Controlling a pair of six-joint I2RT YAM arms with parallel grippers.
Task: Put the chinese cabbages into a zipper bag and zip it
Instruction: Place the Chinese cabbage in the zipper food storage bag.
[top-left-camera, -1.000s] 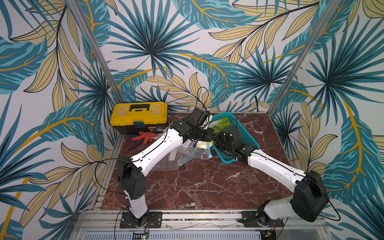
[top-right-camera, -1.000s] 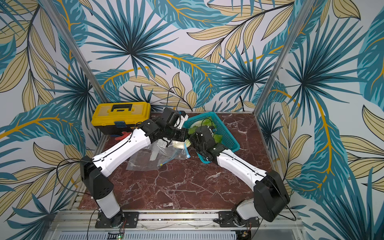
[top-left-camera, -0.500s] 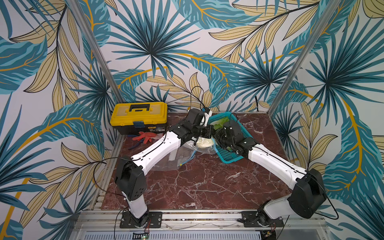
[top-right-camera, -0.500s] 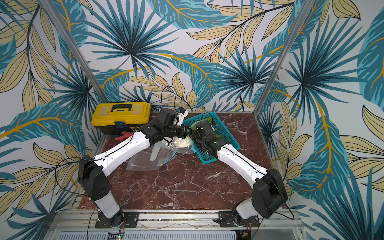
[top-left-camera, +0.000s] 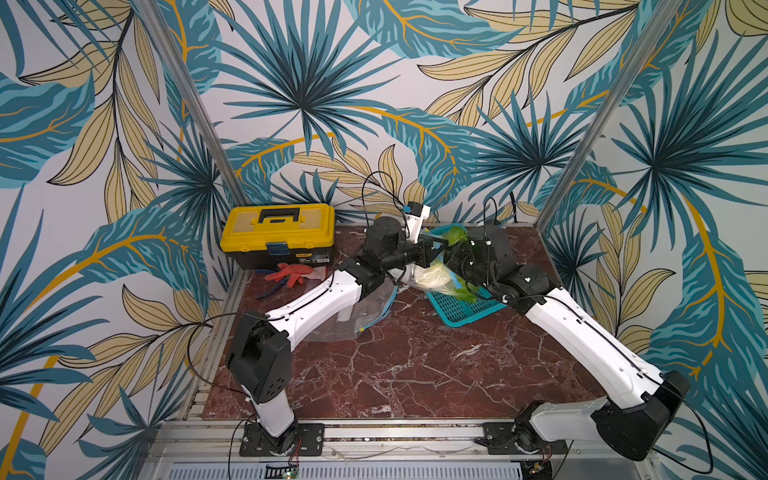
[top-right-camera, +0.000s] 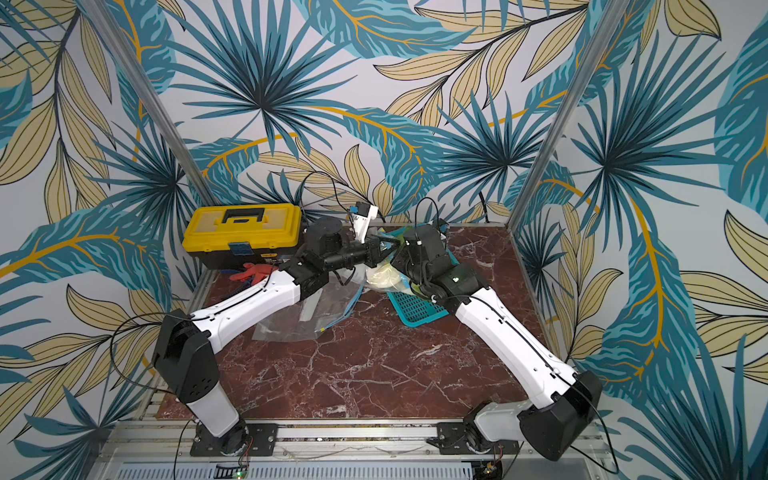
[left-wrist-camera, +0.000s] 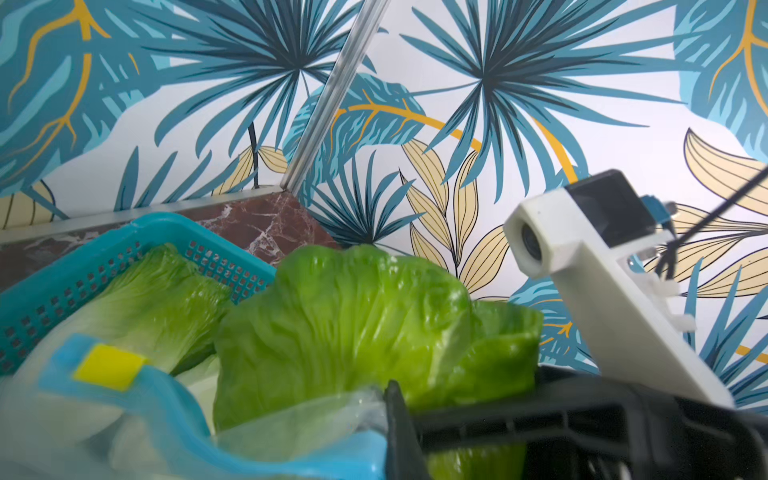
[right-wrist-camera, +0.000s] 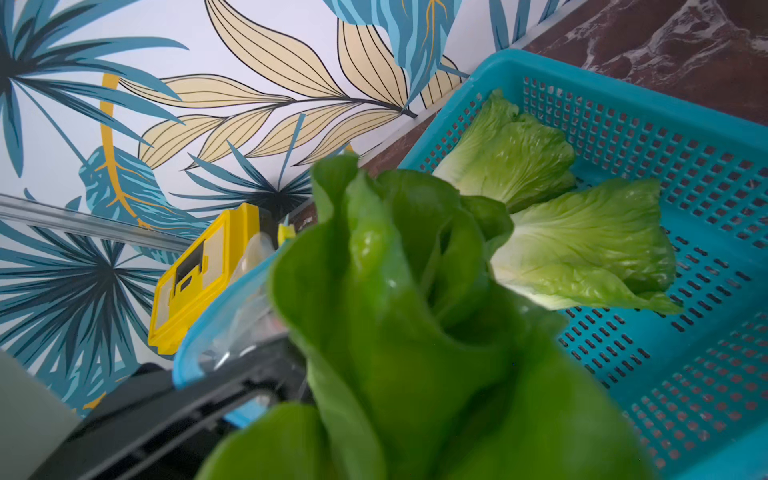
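Left of centre in a top view, the clear plastic zipper bag with blue zip strip (top-left-camera: 353, 320) trails on the red marble table (top-left-camera: 415, 365); the left end effector (top-left-camera: 434, 250) is clamped on its lifted rim. At centre, one white-based, green-leafed chinese cabbage (top-left-camera: 428, 276) appears partly inside the mouth; the right end effector (top-left-camera: 457, 261) grips it. Right of centre, the teal mesh basket (top-left-camera: 465, 307) holds two more cabbages (right-wrist-camera: 590, 241). Zipping remains.
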